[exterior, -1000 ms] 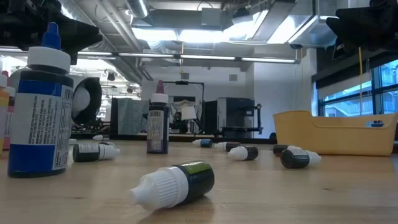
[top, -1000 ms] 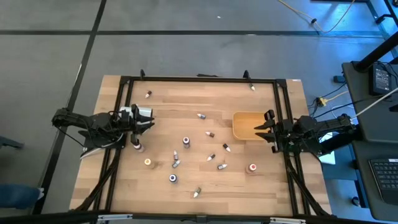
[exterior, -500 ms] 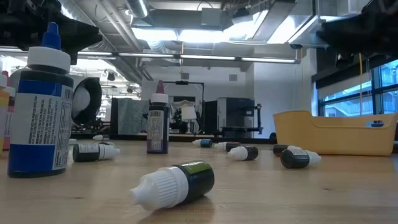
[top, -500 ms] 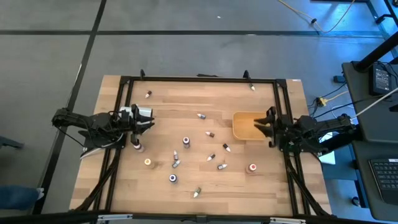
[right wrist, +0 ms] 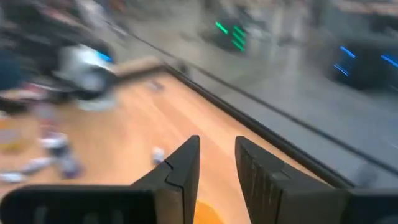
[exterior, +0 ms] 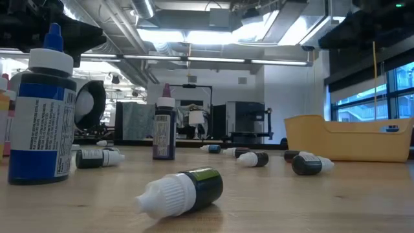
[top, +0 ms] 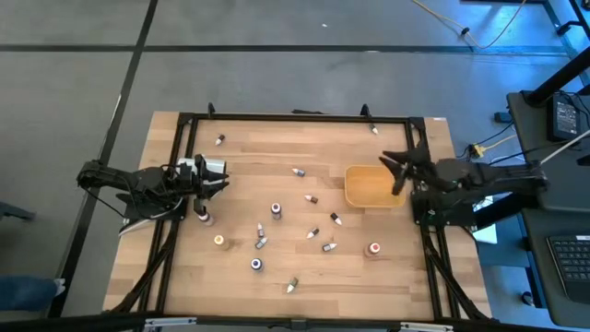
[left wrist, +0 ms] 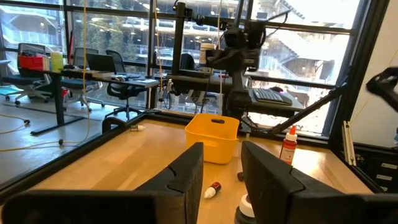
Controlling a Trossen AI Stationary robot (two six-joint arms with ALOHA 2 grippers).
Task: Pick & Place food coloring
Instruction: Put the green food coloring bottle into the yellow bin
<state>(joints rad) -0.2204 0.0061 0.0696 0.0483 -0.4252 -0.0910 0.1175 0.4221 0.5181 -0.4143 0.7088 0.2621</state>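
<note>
Overhead, the right tool [top: 395, 171] hangs over the yellow tray [top: 369, 187], fingers parted and empty, while the left tool [top: 218, 178] waits at the tabletop [top: 277, 148] edge, a small gap between its fingers. Food coloring bottles [top: 275, 211] lie scattered mid-table (the low view shows one blue bottle [exterior: 42, 113] upright, another on its side [exterior: 183, 188]).

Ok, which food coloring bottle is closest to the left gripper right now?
The upright bottle just in front of the left gripper, at the table's left side. The other bottles lie farther out toward the table's middle, and the orange-bodied one sits beyond it.
</note>
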